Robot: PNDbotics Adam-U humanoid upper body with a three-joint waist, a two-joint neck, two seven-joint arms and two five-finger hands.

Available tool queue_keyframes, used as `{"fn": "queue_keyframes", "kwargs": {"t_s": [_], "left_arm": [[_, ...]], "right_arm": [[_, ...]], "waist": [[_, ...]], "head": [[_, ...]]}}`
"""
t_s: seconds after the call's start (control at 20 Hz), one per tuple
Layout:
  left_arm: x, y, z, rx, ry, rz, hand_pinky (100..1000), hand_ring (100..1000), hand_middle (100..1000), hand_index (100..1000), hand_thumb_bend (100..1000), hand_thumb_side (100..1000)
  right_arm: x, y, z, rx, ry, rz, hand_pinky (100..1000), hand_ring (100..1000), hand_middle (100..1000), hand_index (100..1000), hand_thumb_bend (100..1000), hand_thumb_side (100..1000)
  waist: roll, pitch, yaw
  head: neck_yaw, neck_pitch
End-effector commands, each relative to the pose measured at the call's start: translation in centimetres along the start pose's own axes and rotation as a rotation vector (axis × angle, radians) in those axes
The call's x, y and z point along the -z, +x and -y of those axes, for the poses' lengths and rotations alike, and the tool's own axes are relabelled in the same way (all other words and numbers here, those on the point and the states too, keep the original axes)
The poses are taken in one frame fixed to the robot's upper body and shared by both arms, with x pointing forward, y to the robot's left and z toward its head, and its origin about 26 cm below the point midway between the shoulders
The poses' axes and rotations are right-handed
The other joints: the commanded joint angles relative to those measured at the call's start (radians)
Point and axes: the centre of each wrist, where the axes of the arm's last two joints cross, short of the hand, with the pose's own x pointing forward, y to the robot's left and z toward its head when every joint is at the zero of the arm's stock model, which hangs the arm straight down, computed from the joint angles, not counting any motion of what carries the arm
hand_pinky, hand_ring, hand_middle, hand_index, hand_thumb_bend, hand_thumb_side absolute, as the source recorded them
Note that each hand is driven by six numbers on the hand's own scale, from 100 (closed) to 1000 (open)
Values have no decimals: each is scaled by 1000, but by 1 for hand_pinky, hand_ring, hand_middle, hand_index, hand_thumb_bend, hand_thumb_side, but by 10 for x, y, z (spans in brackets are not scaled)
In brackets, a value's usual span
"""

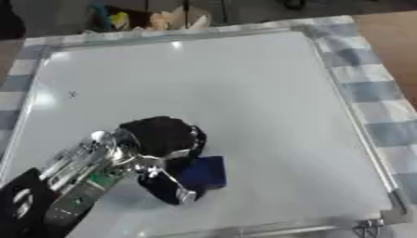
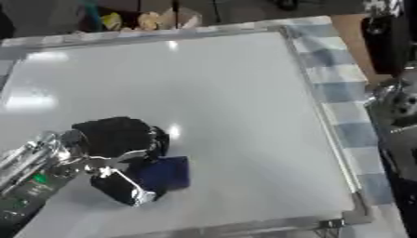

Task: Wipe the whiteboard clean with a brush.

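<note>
**Left hand holds the blue brush on the whiteboard**

Silver and black, the robot's left forearm comes in from the lower left corner, with a green circuit board showing on its side. At its end the left hand [image 1: 163, 139] sits low on the whiteboard [image 1: 244, 83], its fingers and thumb curled round a dark blue brush [image 1: 205, 171]. That brush lies flat on the board, sticking out just to the right of the palm, with the thumb [image 1: 175, 188] wrapped below it on the near side.

Beyond the hand and to its right the board's white surface stretches away, glossy with lamp reflections. A small dark mark [image 1: 72, 94] stands on the board up and to the left of the hand, well apart from the brush. A silver frame [image 1: 358, 135] runs round the board; far to the right of the hand, outside that frame, a blue-and-white checked cloth [image 1: 383, 107] covers the table.

Part of the right arm [image 2: 399, 107] shows only at the right edge of the right eye view, well apart from the left hand and off the board; whether its hand's fingers are spread or curled cannot be told.
</note>
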Motion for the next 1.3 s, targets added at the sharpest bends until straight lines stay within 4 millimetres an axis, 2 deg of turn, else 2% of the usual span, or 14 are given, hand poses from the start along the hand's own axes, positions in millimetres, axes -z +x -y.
{"fn": "queue_keyframes", "kwargs": {"t_s": [0.05, 0.35, 0.65, 0.8, 1.3], "left_arm": [[0, 0, -4, 7, 26, -3, 386, 559, 646, 195, 253, 483], [5, -4, 3, 5, 15, -15, 381, 559, 653, 190, 241, 471], [8, -6, 9, 2, -3, -14, 379, 562, 696, 187, 272, 464], [9, -6, 9, -3, 2, -13, 368, 551, 638, 186, 228, 466], [8, -7, 7, 2, 22, -16, 359, 545, 601, 189, 187, 480]], "right_arm": [[6, 3, 5, -4, -17, 25, 782, 812, 747, 796, 100, 901], [7, 4, 5, -4, -17, 27, 783, 812, 747, 796, 100, 903], [7, 3, 5, -4, -18, 26, 783, 812, 747, 796, 100, 903], [6, 3, 5, -3, -19, 25, 784, 813, 746, 796, 100, 904], [6, 3, 5, -4, -18, 24, 785, 813, 746, 797, 100, 905]], "waist": [[-6, -22, -1], [-7, -21, -2], [-6, -20, -2], [-6, -19, -1], [-6, -20, 5]], "head": [[3, -13], [4, -15], [3, -14], [3, -15], [2, -16]]}}
